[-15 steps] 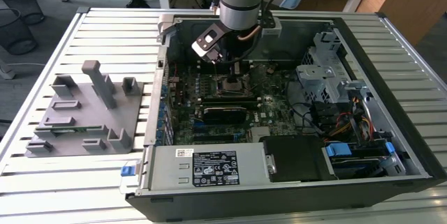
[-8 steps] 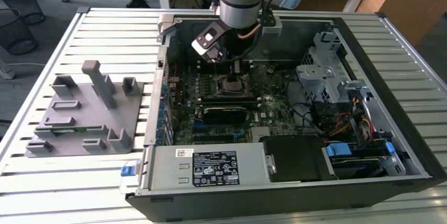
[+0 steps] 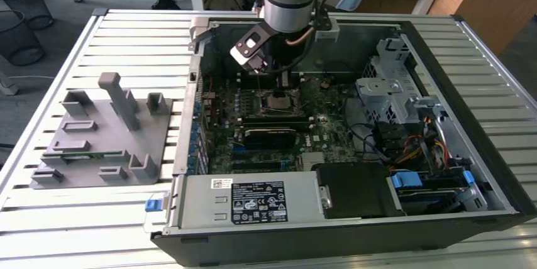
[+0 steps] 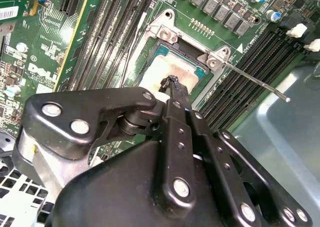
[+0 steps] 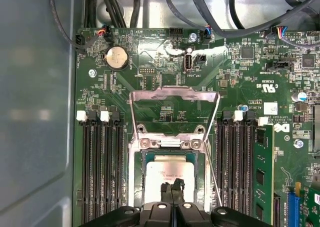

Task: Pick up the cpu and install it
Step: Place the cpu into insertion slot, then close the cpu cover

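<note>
The cpu lies flat in the motherboard socket, silver top up with a thin green edge; it also shows in the second wrist view and the exterior view. My gripper hangs straight over its middle, with the two black fingertips pressed together at or just above the chip's top. Whether they touch it I cannot tell. Nothing sits between the fingers. In the exterior view the gripper reaches down into the open computer case.
The socket's metal load plate stands flipped open, and its thin lever sticks out sideways. Memory slots flank the socket, with a green memory stick in one. A grey fixture stands outside the case, at the exterior view's left.
</note>
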`<state>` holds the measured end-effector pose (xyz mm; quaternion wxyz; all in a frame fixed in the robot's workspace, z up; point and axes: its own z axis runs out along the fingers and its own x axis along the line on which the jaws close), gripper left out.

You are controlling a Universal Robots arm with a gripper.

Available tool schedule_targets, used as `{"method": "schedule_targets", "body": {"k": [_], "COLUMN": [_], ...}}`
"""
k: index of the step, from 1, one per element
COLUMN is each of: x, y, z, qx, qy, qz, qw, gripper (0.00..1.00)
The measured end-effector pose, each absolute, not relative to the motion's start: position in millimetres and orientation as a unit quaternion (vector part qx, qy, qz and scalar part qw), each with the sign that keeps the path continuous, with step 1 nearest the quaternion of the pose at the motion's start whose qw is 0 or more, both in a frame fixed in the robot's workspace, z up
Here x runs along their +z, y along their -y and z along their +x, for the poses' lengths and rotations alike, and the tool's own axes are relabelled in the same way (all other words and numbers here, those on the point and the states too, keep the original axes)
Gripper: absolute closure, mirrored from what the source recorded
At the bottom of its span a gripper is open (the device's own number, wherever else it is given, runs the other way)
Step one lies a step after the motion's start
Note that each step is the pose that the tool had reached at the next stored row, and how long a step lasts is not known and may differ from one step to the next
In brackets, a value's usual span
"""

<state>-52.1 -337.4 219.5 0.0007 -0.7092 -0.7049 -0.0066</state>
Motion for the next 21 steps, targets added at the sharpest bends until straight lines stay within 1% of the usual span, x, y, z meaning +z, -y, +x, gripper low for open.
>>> {"method": "schedule_targets", "body": {"k": [15,21], "x": [224.9,235.2], "y": [337.4,337.4], "z": [-52.1,-52.1], "qx": [-0.007,-0.006], "qy": [0.705,0.705], "qz": [-0.709,-0.709], "qw": [0.001,0.0], "gripper": [0.88,0.88]}}
